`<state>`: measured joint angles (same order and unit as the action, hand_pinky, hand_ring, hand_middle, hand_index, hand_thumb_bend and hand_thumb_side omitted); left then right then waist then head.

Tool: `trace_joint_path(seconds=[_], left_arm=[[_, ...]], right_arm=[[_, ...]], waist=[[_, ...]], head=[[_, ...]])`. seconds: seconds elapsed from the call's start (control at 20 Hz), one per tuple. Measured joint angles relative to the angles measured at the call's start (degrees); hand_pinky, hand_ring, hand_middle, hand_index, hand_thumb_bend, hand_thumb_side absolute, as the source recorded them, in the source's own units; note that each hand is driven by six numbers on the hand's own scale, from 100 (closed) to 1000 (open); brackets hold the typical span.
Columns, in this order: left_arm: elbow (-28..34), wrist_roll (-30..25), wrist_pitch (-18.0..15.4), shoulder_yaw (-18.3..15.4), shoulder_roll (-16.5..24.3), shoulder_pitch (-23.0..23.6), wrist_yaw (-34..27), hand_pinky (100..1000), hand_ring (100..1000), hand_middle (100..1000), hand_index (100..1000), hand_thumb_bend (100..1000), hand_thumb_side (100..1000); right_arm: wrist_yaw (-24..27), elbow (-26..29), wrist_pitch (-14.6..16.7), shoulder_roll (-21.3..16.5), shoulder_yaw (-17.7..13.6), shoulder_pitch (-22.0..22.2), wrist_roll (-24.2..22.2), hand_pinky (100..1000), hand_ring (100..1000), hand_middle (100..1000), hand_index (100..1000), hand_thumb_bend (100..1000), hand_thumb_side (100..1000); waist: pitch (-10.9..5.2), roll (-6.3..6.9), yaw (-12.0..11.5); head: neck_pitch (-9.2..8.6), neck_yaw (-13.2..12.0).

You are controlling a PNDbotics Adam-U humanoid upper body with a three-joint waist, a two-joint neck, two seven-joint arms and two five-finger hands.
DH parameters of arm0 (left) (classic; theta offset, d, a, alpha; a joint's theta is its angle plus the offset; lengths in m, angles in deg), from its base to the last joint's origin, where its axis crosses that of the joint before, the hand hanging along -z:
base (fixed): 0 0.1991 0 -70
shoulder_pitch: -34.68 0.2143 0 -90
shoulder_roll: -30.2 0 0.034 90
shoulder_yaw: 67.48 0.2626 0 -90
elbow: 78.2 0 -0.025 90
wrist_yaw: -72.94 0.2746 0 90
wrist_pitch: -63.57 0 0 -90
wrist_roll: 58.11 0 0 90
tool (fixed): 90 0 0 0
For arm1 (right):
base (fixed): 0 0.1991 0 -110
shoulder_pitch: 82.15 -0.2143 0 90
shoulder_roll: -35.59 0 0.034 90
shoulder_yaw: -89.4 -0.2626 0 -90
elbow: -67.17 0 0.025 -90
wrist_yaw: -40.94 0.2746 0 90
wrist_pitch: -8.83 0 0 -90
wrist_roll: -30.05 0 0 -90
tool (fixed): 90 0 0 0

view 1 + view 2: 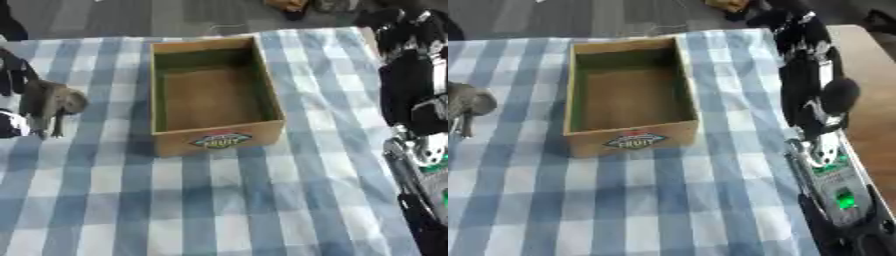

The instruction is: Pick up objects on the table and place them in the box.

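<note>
An open cardboard box (156, 95) with a fruit label on its front wall stands in the middle of the checked cloth, and its inside shows nothing. To its left is a grey-brown toy animal (54, 101) with its thin legs pointing down. My left hand (10, 74) shows black at the left edge, its parts above and below the toy's left end, curled round it. My right arm runs up the right side. Its hand (794, 30) is dark, beyond the box's far right corner.
The blue and white checked cloth (227, 200) covers the table. Bare wooden tabletop (872, 75) shows at the right past the cloth's edge. My right forearm (833, 170), silver with a green light, lies along the table's right side. Dark floor lies behind the table.
</note>
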<state>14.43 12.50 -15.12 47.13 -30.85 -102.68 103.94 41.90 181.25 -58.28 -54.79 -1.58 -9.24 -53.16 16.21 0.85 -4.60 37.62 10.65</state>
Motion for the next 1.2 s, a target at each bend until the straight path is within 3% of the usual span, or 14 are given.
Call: trace_joint_path(seconds=[0.45,0.8,1.2], left_arm=[[-2.8,0.3,0.3,-1.2,-2.0,-9.2,-0.4,382,471,423,476,100,250],[-9.7,0.7,-1.3,-1.6,-7.4,-17.3,1.5,382,466,418,475,100,248],[-17.5,2.5,-4.0,-3.0,-14.9,-23.9,4.4,382,462,414,472,100,247]], right_arm=[[0.2,0.0,0.0,0.0,0.2,-0.1,-0.2,923,962,613,877,903,983],[0.7,0.0,0.1,0.0,0.7,-1.1,-0.7,922,960,614,876,905,977],[1.6,0.0,0.2,0.0,1.2,-2.8,-1.4,922,959,615,875,908,964]], waist=[[-0.41,0.51,0.9],[-0.41,0.96,2.6],[0.68,1.55,5.3]], head=[[-0.53,-1.5],[-1.69,-3.1],[-3.89,-4.7]])
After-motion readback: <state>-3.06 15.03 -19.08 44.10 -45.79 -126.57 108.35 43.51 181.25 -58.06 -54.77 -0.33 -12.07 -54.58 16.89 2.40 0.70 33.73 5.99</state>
